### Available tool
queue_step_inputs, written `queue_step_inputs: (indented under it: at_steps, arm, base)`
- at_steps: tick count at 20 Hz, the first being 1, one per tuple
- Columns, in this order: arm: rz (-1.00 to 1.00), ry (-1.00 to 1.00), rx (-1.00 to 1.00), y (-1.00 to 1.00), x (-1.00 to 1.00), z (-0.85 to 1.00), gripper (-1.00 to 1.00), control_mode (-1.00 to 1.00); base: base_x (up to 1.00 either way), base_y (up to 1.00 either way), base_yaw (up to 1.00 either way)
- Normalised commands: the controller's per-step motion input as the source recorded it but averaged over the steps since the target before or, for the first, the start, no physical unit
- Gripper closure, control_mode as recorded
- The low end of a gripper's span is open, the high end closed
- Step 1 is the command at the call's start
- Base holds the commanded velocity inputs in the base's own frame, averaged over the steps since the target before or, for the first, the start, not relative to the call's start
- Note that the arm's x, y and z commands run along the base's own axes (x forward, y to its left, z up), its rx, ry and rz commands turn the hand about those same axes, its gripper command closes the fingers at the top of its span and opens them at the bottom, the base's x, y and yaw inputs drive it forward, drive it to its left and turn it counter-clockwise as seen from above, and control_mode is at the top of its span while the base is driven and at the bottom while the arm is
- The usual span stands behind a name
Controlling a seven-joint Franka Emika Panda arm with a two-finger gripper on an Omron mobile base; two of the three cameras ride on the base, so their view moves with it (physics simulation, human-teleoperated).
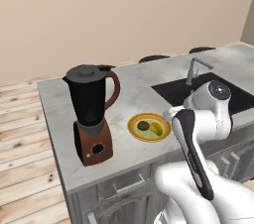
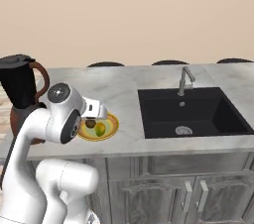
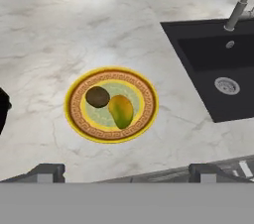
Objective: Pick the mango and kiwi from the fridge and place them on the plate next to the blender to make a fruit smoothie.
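I see the grey marble counter (image 1: pixel 124 91) carrying the blender (image 1: pixel 92 114) at its left, the plate (image 1: pixel 135 130) just beside it, and the black sink (image 2: pixel 191 111) with its tap (image 2: pixel 184 80) set in at the right.

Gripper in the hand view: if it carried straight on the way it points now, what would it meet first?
Most likely the plate or the fruit on it. The open gripper looks down at the plate, where the mango and kiwi lie side by side. Nothing stands between, though depth is hard to judge.
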Motion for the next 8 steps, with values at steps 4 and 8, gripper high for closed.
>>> queue_step_inputs:
  at_steps: [4, 8]
  arm:
    - [-0.01, 0.00, 0.00, -0.04, -0.02, 0.08, -1.00, -1.00]
    - [0.00, 0.00, 0.00, -0.01, 0.00, 0.00, -1.00, -1.00]
  base:
    - [0.00, 0.00, 0.00]
    - [0.00, 0.00, 0.00]
